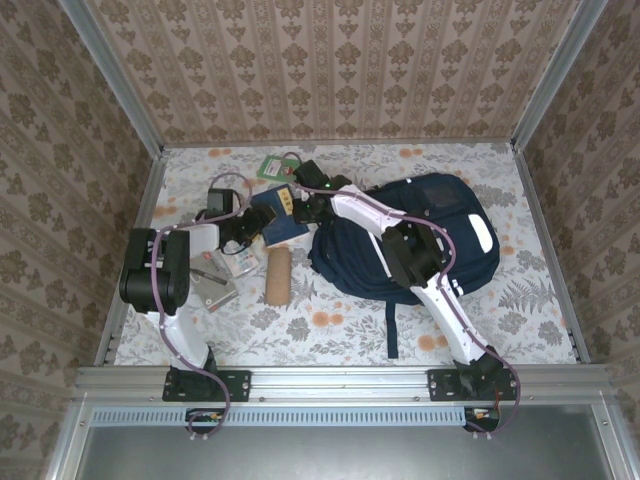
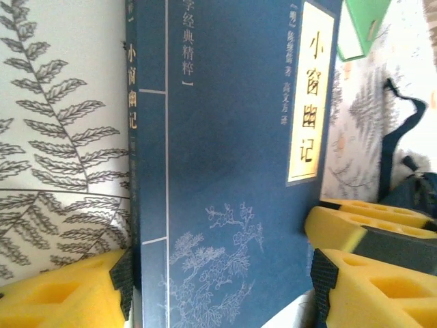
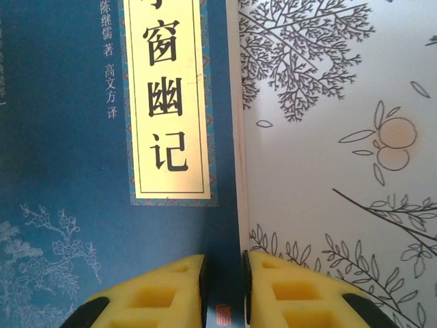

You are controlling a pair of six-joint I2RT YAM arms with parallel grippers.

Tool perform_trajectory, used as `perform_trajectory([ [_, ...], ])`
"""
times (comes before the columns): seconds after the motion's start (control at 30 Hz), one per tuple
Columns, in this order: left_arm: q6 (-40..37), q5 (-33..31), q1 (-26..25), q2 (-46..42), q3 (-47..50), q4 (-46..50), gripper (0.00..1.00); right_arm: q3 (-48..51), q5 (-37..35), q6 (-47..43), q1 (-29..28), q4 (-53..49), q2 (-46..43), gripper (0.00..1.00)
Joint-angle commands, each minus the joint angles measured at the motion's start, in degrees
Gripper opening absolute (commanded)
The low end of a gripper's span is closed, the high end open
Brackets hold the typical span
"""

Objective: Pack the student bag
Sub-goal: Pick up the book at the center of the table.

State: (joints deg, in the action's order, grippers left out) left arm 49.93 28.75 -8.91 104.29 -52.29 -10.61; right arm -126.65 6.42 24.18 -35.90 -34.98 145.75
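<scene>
Floral tablecloth (image 1: 330,330), damask-papered walls (image 1: 330,60). The student bag (image 1: 440,215) lies just right of both jaw sets. The right gripper (image 3: 224,287), nearly closed, pinches the blue book (image 3: 61,137) by its edge; the left gripper (image 2: 220,273) straddles it wide, grip indeterminate.

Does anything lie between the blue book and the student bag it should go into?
Nothing visible does: the blue book sits right beside the student bag, with just the right arm reaching across above them.

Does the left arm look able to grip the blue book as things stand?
Probably yes: the left gripper stands open astride the blue book, a finger on either side of its spine edge, nothing else between. The right gripper pinches the book's edge nearby.
</scene>
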Motion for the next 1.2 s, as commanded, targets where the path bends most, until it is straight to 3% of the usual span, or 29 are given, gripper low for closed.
perform_trajectory([
  [0.0, 5.04, 15.33, -2.08, -2.11, 0.81, -16.77, 0.68, 2.16, 6.07, 0.28, -3.59, -2.62, 1.09, 0.22],
  [0.23, 8.03, 16.29, -0.87, -1.01, 3.76, -23.68, 0.67, 3.57, 5.98, 0.39, -3.62, -1.88, 0.02, 0.22],
  [0.43, 1.05, 13.18, -0.35, 0.21, 1.06, -9.18, 0.56, 4.05, 5.04, -0.04, -3.56, -2.18, -1.01, 0.23],
  [0.6, -3.26, 11.13, -0.21, -0.31, 0.29, -3.08, 0.37, 5.85, 3.31, -0.49, -3.25, -1.46, -5.48, 0.23],
  [0.8, -3.57, 10.89, 0.03, -1.85, 0.27, -2.59, 0.05, 8.34, -0.71, -2.4, -3.21, -3.71, -14.83, 0.32],
  [1.17, -3.7, 11.32, -0.53, -10.01, -0.45, -0.31, 0.0, 32.74, -15.69, -8.48, -1.9, -8.82, -36.62, 0.44],
])
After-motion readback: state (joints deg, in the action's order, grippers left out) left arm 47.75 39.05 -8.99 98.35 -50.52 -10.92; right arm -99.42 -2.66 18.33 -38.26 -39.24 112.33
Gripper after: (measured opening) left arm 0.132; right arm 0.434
